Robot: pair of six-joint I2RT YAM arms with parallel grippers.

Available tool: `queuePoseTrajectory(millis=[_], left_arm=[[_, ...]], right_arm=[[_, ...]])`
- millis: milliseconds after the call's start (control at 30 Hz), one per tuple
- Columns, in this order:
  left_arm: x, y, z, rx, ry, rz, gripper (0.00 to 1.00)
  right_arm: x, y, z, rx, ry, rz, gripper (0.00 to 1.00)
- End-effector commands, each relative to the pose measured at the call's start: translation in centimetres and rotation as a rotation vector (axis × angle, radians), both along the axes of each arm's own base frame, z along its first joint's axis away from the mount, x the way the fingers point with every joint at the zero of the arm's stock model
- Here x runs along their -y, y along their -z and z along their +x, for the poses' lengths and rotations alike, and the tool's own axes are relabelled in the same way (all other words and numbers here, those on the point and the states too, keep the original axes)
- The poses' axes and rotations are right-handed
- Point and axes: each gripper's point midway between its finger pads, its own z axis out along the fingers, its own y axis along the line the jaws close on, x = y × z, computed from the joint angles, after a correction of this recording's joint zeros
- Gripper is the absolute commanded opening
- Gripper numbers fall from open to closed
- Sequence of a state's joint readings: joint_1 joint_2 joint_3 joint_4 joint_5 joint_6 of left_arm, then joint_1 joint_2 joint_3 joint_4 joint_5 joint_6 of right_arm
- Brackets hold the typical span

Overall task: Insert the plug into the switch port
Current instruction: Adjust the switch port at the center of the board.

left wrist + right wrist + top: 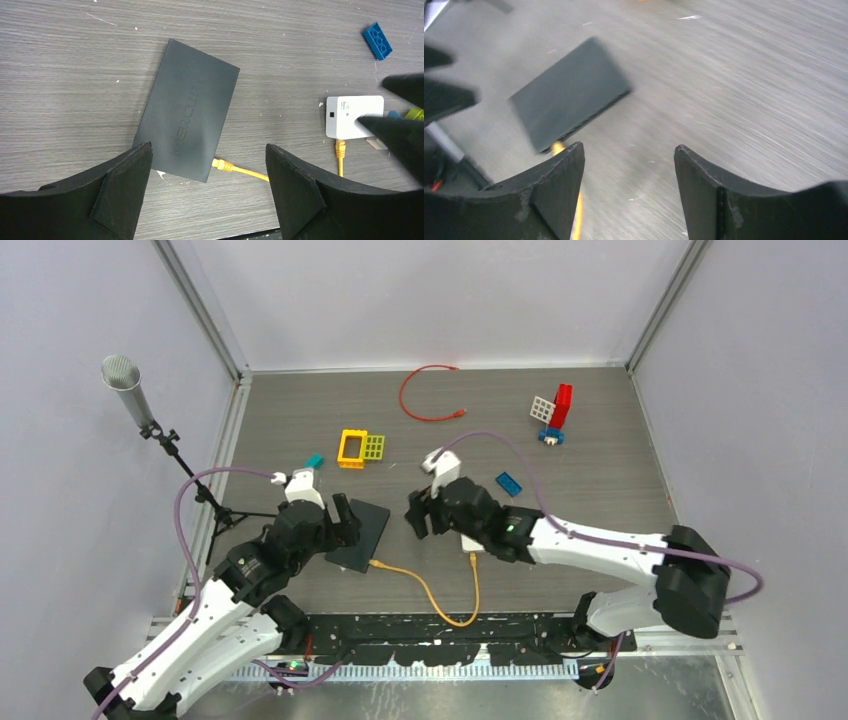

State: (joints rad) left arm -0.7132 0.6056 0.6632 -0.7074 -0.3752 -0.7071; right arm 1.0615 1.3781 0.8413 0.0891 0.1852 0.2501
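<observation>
Judging the yellow plug (223,164) light and rigid on floppy cable (250,173), pinch its boot, brace the slide-prone switch (187,110); left gripper (208,150) and right gripper (629,149) both gape empty.

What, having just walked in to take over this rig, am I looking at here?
A yellow cable is being plugged into a black switch. The plug looks seated in the switch's near edge; the cable's other end meets a white box. The left gripper and right gripper are open and empty above the table.
</observation>
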Motion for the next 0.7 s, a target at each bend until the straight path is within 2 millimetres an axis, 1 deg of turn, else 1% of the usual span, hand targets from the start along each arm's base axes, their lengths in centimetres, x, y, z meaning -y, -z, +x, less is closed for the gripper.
queuePoseTrajectory(millis=[0,33,67,100,133,200,233,300,433,667], left_arm=[[1.0,0.8,0.2,-0.017,0.020,-0.022,0.85],[1.3,1.0,0.2,-0.020,0.028,-0.032,0.85],[1.6,1.3,0.2,-0.032,0.037,-0.037,0.85],[2.0,1.5,0.2,-0.039,0.047,-0.044,0.85],[2.3,1.6,0.2,-0.045,0.055,-0.052,0.85],[2.7,1.9,0.1,-0.061,0.071,-0.056,0.85],[2.8,2.0,0.1,-0.067,0.074,-0.057,0.85],[2.9,2.1,0.0,-0.072,0.079,-0.059,0.84],[2.8,2.5,-0.2,-0.079,0.074,-0.067,0.84],[2.7,3.4,-0.7,-0.103,0.069,-0.081,0.84]], right_arm=[[10.6,1.3,3.6,-0.161,0.547,-0.087,0.43],[12.4,1.5,3.8,-0.185,0.618,-0.094,0.17],[14.2,1.7,4.0,-0.209,0.688,-0.091,0.28],[15.7,2.0,4.0,-0.240,0.740,-0.085,0.79],[16.7,2.4,3.9,-0.270,0.762,-0.080,0.85],[18.1,2.9,3.8,-0.318,0.788,-0.060,0.86],[18.5,3.2,3.8,-0.334,0.788,-0.061,0.86],[18.7,3.8,3.6,-0.361,0.764,-0.072,0.86],[18.7,5.6,3.4,-0.423,0.700,-0.125,0.86],[19.8,8.6,3.7,-0.493,0.718,-0.158,0.86]])
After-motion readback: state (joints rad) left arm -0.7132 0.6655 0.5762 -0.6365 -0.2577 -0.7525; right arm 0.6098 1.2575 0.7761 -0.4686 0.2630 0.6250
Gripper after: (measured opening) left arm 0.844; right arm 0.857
